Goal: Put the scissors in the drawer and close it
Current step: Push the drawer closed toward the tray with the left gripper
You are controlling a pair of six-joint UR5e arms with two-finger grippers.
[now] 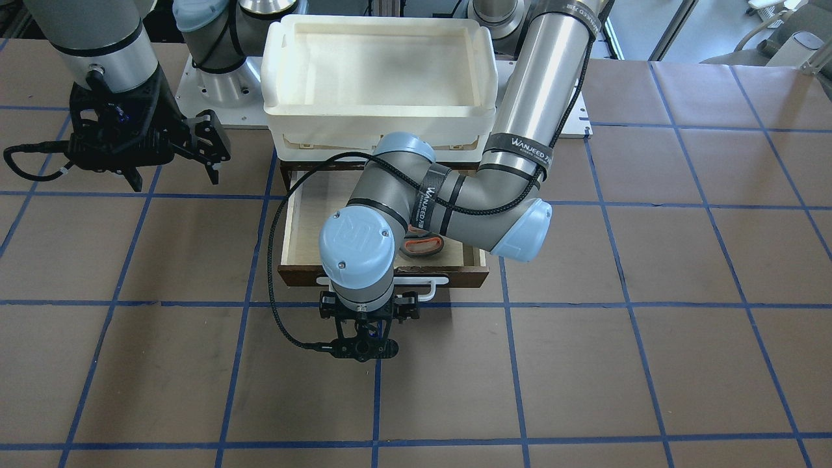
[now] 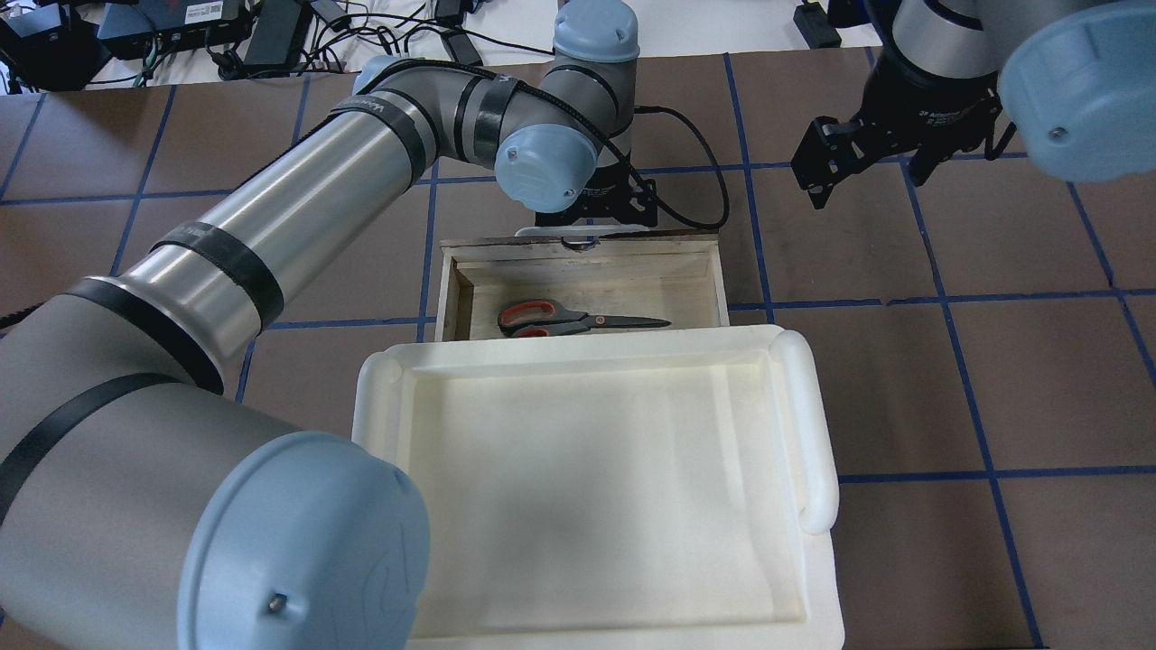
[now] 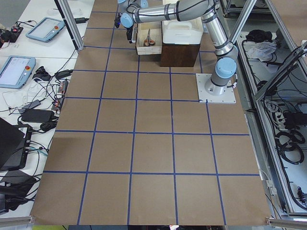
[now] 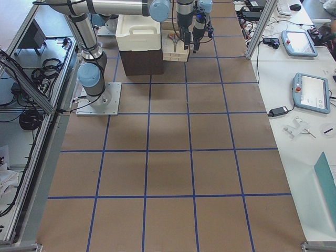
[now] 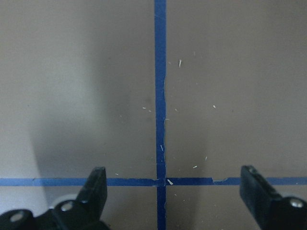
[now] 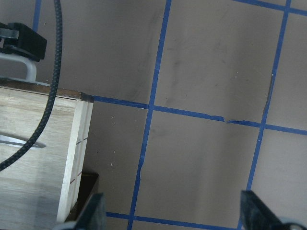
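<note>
The scissors (image 2: pixel 578 319), with dark blades and orange-lined handle loops, lie flat inside the open drawer (image 2: pixel 587 268). In the front-facing view only an orange loop (image 1: pixel 422 247) shows under the left arm. The drawer's dark front (image 1: pixel 455 275) carries a white bar handle (image 1: pixel 434 283). My left gripper (image 1: pixel 365 313) points down at the table just outside the drawer front, by the handle. The left wrist view shows it (image 5: pixel 175 178) open and empty over blue tape. My right gripper (image 2: pixel 871 167) is open and empty, hovering off to the drawer's side, apart from it.
A large white plastic tub (image 2: pixel 817 424) sits on top of the dark case, over the drawer's back part. The left arm's elbow (image 1: pixel 513 227) hangs over the drawer. A black cable (image 1: pixel 276 260) loops beside the drawer. Brown table with blue tape grid all around.
</note>
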